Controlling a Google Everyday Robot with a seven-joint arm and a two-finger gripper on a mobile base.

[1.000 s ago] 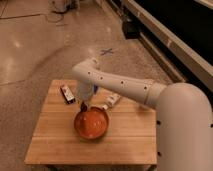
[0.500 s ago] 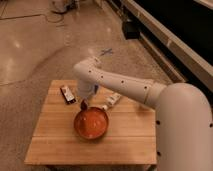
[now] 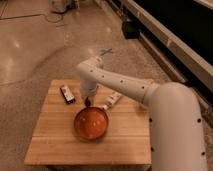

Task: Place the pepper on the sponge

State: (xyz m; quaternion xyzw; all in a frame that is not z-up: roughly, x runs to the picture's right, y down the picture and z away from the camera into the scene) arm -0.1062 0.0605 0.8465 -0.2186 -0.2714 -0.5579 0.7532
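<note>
Low wooden table (image 3: 50, 145) on a polished stone floor (image 3: 30, 45), viewed from above, past the rounded white body of the robot at the lower right. White arm (image 3: 130, 87) reaching from that body across the far half of the tabletop, bent near the far edge and turned downward. Gripper (image 3: 88, 99) pointing straight down, just beyond the far rim of an orange bowl (image 3: 91, 125), between a boxy red, black and white item (image 3: 67, 94) to the left of the view and a pale packet (image 3: 113, 99) to the right. Fingers closed tight together. At the very tip, a small dark sliver, taken here for the pepper (image 3: 88, 103), well above the wood and nearly at the bowl's rim; pinched between the fingers or merely beneath them, impossible to tell. Sponge not to be made out in this view. Bowl upright near the middle of the table, round and glossy inside. Boxy item lying at a slant toward the far left part of the top, apart from the bowl and near the gripper without touching it. Pale packet lying tilted too, its near end close to the bowl's far right rim, its far end tucked under the arm. Beyond the table, a cross of blue tape (image 3: 106, 51) on the floor; farther off, a dark box (image 3: 131, 29) beside a long dark wall.
</note>
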